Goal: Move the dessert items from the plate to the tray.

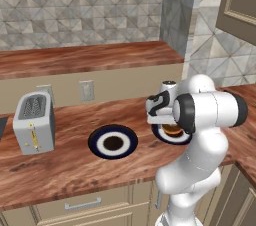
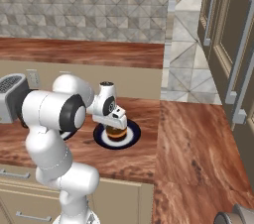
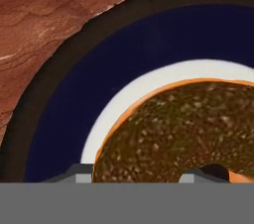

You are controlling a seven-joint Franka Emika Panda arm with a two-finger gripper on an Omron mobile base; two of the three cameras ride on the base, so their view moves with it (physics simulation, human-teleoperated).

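Jaws are down right over the doughnut (image 3: 183, 134), which fills the lower right of the hand view, but I honestly can't tell whether they're pinching it or not yet gripping; the tips are cut off at the bottom edge. The gripper (image 2: 117, 125) sits low over the plate (image 2: 130, 139) at mid-frame in the right base view, with the doughnut peeking out underneath it. That plate is dark blue with a white middle, sitting on the worktop (image 2: 191, 143).

In the left base view there's a second plate (image 1: 113, 141) at centre, with a dark round patch in its middle, and a toaster (image 1: 34, 122) at the left edge.

Progress-wise: I'd say barely started. The doughnut is on its plate, nothing looks moved, and I can't spot the tray or the smaller sweets anywhere.
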